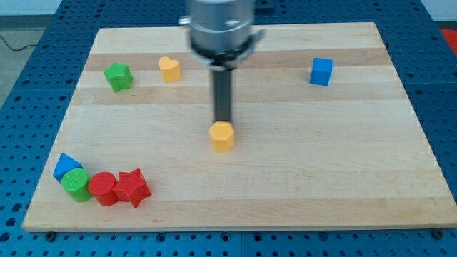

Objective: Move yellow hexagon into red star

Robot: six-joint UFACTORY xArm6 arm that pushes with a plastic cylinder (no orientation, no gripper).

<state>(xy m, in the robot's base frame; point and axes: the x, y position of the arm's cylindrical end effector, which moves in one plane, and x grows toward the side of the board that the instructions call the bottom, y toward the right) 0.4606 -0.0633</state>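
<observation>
The yellow hexagon sits near the middle of the wooden board. My tip is right behind it, at its top edge, touching or nearly touching it. The red star lies at the view's lower left, well away from the hexagon, down and to the left of it. The rod comes down from the arm's grey body at the view's top centre.
A red cylinder, a green cylinder and a blue block sit in a row to the left of the red star. A green star and a yellow heart are at the upper left, a blue cube at the upper right.
</observation>
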